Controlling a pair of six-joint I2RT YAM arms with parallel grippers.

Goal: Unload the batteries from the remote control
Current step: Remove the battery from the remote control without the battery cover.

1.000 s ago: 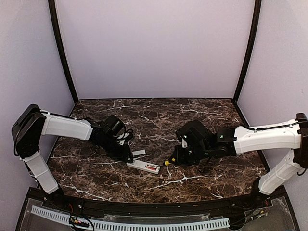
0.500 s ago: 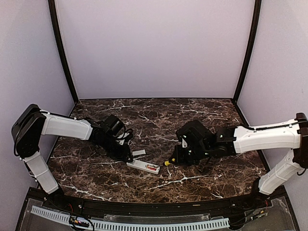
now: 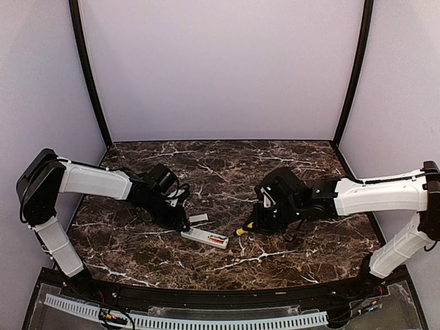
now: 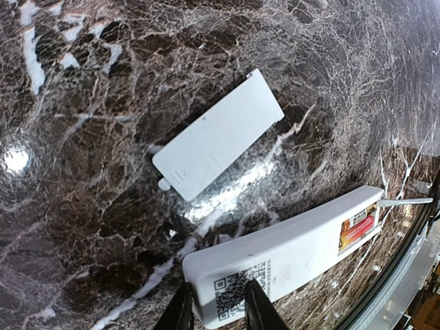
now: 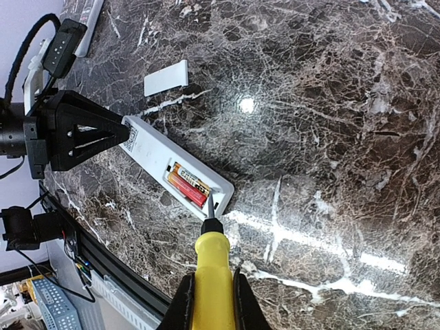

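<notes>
The white remote control (image 3: 204, 237) lies back up on the marble, its battery bay open at the right end. In that bay lie two batteries (image 5: 189, 185), one reddish and one orange and black, also seen as the reddish batteries (image 4: 356, 230). My left gripper (image 4: 214, 309) is shut on the remote control (image 4: 289, 251) at its QR-code end. My right gripper (image 5: 210, 295) is shut on a yellow-handled tool (image 5: 212, 275). The tool's metal tip rests at the bay's end, next to the batteries.
The flat grey-white cover plate (image 4: 218, 134) lies loose on the table just behind the remote, the same cover plate (image 3: 199, 218) showing from above. The black front rail (image 3: 206, 302) runs along the near table edge. Purple walls close in the back and sides.
My right wrist has shifted slightly right and turned, the yellow tool's tip staying at the remote's open end. The left arm and the remote have not moved.
</notes>
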